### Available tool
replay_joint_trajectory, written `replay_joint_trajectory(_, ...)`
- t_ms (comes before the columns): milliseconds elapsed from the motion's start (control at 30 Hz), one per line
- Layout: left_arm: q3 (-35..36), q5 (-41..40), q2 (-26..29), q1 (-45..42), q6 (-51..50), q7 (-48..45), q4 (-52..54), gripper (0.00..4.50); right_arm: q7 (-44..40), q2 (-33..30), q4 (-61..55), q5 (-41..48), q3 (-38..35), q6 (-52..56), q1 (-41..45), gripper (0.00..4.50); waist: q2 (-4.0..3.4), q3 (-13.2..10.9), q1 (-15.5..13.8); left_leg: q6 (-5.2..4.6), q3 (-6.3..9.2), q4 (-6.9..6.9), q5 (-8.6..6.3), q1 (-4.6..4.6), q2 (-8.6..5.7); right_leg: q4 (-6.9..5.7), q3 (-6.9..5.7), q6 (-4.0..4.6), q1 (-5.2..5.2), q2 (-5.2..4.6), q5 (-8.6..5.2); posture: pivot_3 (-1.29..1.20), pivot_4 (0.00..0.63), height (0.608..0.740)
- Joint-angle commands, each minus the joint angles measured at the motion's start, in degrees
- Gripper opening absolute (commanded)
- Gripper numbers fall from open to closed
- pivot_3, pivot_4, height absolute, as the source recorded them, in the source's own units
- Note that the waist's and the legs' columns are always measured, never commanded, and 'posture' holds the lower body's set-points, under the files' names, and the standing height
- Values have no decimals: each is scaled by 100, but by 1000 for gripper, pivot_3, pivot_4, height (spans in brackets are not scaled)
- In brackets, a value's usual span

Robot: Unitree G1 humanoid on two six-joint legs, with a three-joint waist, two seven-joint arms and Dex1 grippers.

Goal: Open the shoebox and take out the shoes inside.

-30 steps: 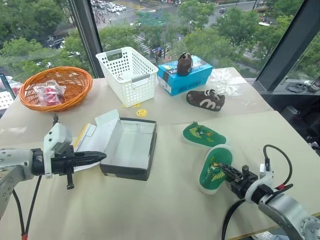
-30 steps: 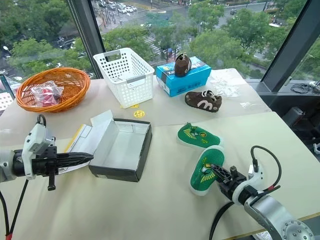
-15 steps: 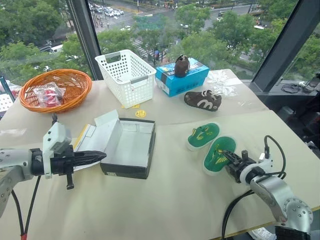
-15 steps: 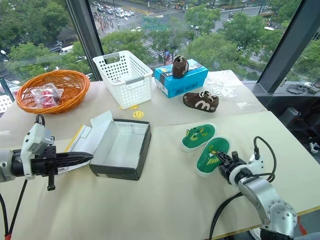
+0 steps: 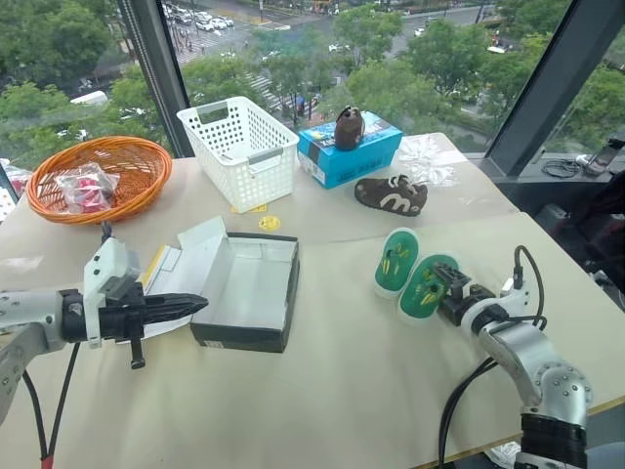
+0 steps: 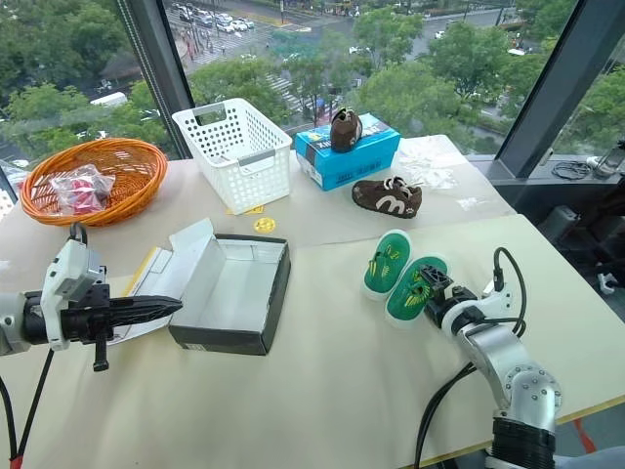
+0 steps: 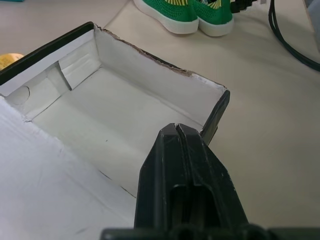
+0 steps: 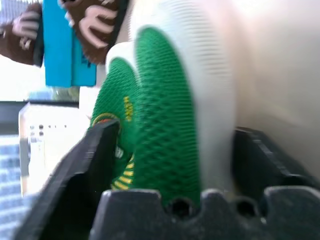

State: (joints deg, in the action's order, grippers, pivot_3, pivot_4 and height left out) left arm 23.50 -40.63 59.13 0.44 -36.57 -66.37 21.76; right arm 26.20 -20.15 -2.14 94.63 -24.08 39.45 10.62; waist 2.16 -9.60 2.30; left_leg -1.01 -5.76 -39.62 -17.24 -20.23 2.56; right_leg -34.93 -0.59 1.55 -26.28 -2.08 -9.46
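Here a pale table (image 5: 322,391) is standing before tall windows overlooking trees. The shoebox (image 5: 244,298) is lying open near the table's middle, its long axis running toward the windows. The shoes (image 5: 410,276) are lying side by side, green uppers up, pointing toward the windows. The right claw (image 5: 445,289) is spreading around one shoe. The left claw (image 5: 195,306) is pressing together beside the shoebox.
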Motion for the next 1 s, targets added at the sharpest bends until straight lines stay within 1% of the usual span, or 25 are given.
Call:
replay_joint_trajectory(33, 75, -70, 14, -71, 19, 6, 76, 0, -175, -464, 17, -497, -87, 268, -293, 4125, 1, 1, -41, -2, 0, 0, -1, 0, -3, 2, 0, 1, 0, -3, 0, 0, 150, 731)
replay_joint_trajectory(67, 74, -66, 13, -74, 26, 4, 66, 0, -280, -587, -32, -560, -111, 336, -355, 4125, 1, 1, -75, -6, 1, -1, -3, 2, -6, 5, -2, 1, -1, -6, -2, 0, 150, 731)
replay_joint_trajectory(100, 62, -34, 25, -68, 37, 1, 46, 0, -538, -844, -114, -692, -138, 479, -526, 4125, 1, 1, -132, -10, 1, -2, -6, 2, -8, 7, -2, 2, -4, -9, -5, 0, 150, 731)
replay_joint_trajectory(233, 48, 15, 48, -60, 67, -38, -11, 0, -1264, -1425, -45, -471, -556, 894, -1149, 4125, -1, 3, -295, -36, 13, 1, -21, -4, -36, 5, -3, -40, -7, -21, -32, 0, 150, 731)
replay_joint_trajectory(333, 27, 61, 65, -57, 95, -61, -42, 0, -1472, -1618, 105, -573, -746, 901, -1223, 4125, 0, 3, -309, -65, 14, 1, -41, -9, -59, 6, -3, -69, -6, -43, -47, 0, 150, 731)
replay_joint_trajectory(433, 1, 29, 55, -105, 79, -70, -53, 0, -1551, -1804, 382, -707, -938, 844, -1093, 4125, 1, 3, -297, -96, 0, -10, -61, -15, -70, 16, 8, -88, -1, -55, -54, 0, 150, 731)
replay_joint_trajectory(533, -39, 30, 51, -148, 80, -74, -80, 0, -1589, -1885, 445, -824, -991, 823, -920, 4125, 1, 3, -301, -116, -5, -19, -72, -23, -82, 29, 21, -102, 1, -61, -54, 0, 150, 731)
replay_joint_trajectory(633, -58, 29, 56, -172, 84, -85, -101, 0, -1627, -1936, 424, -855, -1024, 874, -537, 4125, 0, 3, -283, -120, -7, -18, -75, -29, -82, 39, 24, -109, 0, -59, -50, 0, 150, 731)
replay_joint_trajectory(767, -68, 34, 51, -176, 86, -74, -96, 0, -1653, -1922, 502, -989, -870, 1021, -66, 4125, -4, 1, -194, -118, -12, -14, -76, -28, -78, 33, 32, -110, -3, -51, -49, 0, 150, 731)
replay_joint_trajectory(1000, -20, 16, 42, -133, 52, -36, -29, 0, -1756, -1497, 983, -1433, -558, 1105, 581, 4125, -4, 1, -148, -117, -14, -14, -75, -18, -77, 17, 34, -108, -3, -50, -49, 0, 150, 731)
